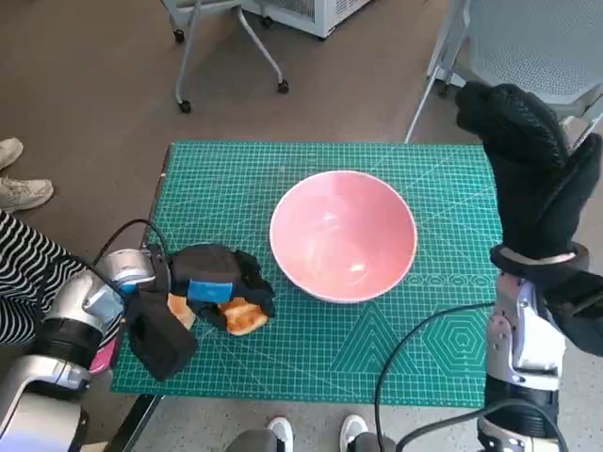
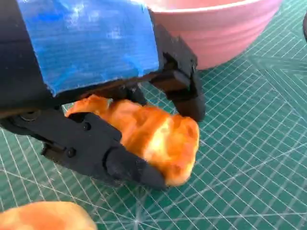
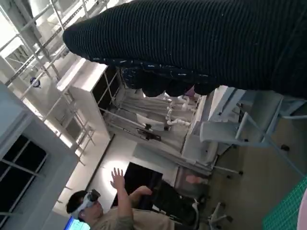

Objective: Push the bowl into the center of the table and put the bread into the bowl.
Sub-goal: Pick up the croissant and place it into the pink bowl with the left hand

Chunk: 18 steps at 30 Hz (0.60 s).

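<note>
A: Which step was in hand at that moment?

B: The second, by my reading. The glossy pink ceramic bowl [image 1: 343, 234] already stood about mid-way across the green gridded cutting mat [image 1: 226, 179], so the push looked done. The left hand [image 1: 219, 287], black with blue tape on its back, had its fingers [image 2: 134, 168] clamped round a golden-orange piece of bread [image 2: 160, 139], low over the mat and just beside the bowl on the robot's left.

A: And the right hand?

B: The right hand in the black knitted glove [image 1: 523, 155] was raised by the mat's right edge, well apart from the bowl. It held nothing; whether its fingers were spread or curled, I couldn't tell.

A: What did the next move call for?

B: Lifting the bread above the rim, carrying it over the bowl's hollow, then letting go. The rim sat close to the fingers, so a low carry might knock it.

A: Counts?

B: 1 bowl, empty inside. 2 pieces of bread: the gripped one, and a second orange piece [image 2: 45, 216] lying on the mat nearby. 1 mat, 2 hands.
</note>
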Available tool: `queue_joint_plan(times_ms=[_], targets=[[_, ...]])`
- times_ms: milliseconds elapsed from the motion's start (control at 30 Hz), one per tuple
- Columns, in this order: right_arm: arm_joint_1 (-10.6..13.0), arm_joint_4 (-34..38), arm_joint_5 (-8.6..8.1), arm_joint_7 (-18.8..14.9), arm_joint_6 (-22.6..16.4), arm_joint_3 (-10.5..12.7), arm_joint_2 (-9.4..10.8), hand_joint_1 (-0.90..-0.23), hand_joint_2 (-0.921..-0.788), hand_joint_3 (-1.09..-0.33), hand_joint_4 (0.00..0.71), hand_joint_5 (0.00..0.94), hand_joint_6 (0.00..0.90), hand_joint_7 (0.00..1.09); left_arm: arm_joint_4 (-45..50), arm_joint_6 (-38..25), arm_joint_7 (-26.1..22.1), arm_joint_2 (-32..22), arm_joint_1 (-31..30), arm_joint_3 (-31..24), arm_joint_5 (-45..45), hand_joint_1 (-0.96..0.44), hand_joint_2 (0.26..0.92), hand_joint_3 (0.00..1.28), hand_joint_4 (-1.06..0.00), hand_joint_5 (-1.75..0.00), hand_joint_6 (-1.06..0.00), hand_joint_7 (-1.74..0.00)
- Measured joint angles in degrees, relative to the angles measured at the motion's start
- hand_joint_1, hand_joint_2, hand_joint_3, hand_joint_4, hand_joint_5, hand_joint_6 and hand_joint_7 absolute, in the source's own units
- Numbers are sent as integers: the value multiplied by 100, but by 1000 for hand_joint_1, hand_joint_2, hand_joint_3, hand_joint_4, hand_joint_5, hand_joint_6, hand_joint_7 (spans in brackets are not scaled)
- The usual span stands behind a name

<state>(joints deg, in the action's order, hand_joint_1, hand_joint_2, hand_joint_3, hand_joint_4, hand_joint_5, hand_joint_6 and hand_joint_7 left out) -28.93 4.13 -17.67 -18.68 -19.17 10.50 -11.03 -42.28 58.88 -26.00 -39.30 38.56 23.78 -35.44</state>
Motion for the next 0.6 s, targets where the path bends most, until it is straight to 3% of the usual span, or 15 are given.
queue_joint_plan(times_ms=[267, 600], targets=[[13, 8, 1, 0, -29, -3, 2, -679, -921, -668, 170, 0, 31, 578, 98, 15, 20, -197, 0, -22, 75, 0, 920, 114, -598, -1174, -617, -1269], [15, 35, 0, 0, -54, -14, 8, -676, -921, -669, 170, 0, 28, 582, 1097, -249, -693, -538, -136, -280, 1322, 0, 920, 83, -645, -1115, -641, -1250]])
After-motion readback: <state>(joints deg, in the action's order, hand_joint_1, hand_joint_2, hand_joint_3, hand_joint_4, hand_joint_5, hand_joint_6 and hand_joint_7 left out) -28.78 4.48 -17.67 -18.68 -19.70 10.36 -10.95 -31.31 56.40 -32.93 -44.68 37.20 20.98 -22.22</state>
